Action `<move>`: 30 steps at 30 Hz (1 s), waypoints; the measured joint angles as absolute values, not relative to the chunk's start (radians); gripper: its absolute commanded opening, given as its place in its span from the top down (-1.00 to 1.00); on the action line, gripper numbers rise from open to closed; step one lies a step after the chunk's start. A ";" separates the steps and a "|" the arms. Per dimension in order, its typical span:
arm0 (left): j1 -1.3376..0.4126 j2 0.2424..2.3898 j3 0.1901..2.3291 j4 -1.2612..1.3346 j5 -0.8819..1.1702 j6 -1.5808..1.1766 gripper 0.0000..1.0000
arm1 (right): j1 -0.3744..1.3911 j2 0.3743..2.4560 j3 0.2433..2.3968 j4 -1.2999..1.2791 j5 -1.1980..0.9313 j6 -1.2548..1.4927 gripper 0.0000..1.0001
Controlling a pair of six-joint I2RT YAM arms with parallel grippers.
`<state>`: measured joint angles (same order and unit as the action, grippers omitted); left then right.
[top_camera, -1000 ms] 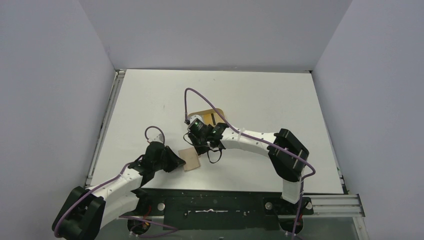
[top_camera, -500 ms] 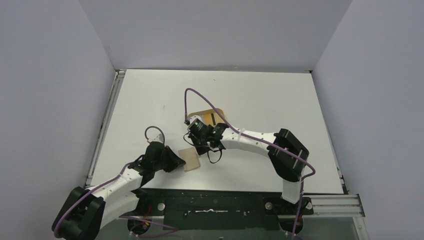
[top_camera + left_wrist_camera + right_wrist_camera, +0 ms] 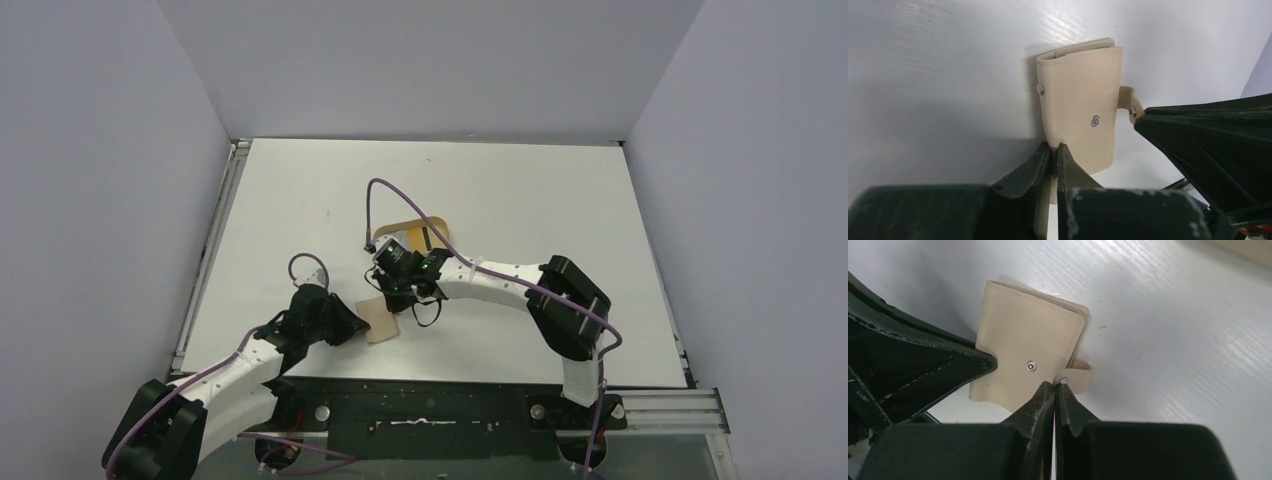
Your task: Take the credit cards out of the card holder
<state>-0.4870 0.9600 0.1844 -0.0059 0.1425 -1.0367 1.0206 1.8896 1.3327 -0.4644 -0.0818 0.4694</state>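
Note:
The card holder (image 3: pixel 384 319) is a tan folded wallet lying flat on the white table. It also shows in the left wrist view (image 3: pixel 1080 95) and the right wrist view (image 3: pixel 1020 347). My left gripper (image 3: pixel 355 324) is shut on the wallet's left edge (image 3: pixel 1054 146). My right gripper (image 3: pixel 398 296) is shut on the short strap tab (image 3: pixel 1082 376) at the wallet's right side, its tips (image 3: pixel 1054 385) by the snap ring. The snap button (image 3: pixel 1031 366) sits in the flap's middle. The wallet is closed. No credit cards show in it.
A tan oval tray (image 3: pixel 412 228) stands just behind the right wrist, partly hidden by the arm and its purple cable. A corner of the tray shows in the right wrist view (image 3: pixel 1248 250). White walls enclose the table on three sides.
The right arm has shifted slightly left and toward the wallet. The wallet and the left arm stay in place.

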 measured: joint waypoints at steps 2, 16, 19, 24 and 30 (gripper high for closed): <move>-0.487 0.954 0.184 -0.014 0.142 -1.037 1.00 | 1.021 1.908 1.333 -0.453 -0.105 0.473 1.00; -0.487 0.945 0.184 -0.027 0.142 -1.037 1.00 | 1.022 1.945 1.333 -0.405 -0.223 0.486 1.00; -0.487 0.945 0.184 -0.027 0.142 -1.037 1.00 | 1.022 1.945 1.333 -0.392 -0.243 0.491 1.00; -0.487 0.945 0.184 -0.027 0.142 -1.037 1.00 | 1.022 1.945 1.333 -0.372 -0.268 0.503 1.00; -0.487 0.943 0.184 -0.028 0.142 -1.036 1.00 | 1.021 1.968 1.333 -0.358 -0.278 0.510 1.00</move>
<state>-0.4870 0.9428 0.1844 -0.0280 0.1421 -1.0363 1.0214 1.9682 1.3327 -0.3584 -0.2783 0.5102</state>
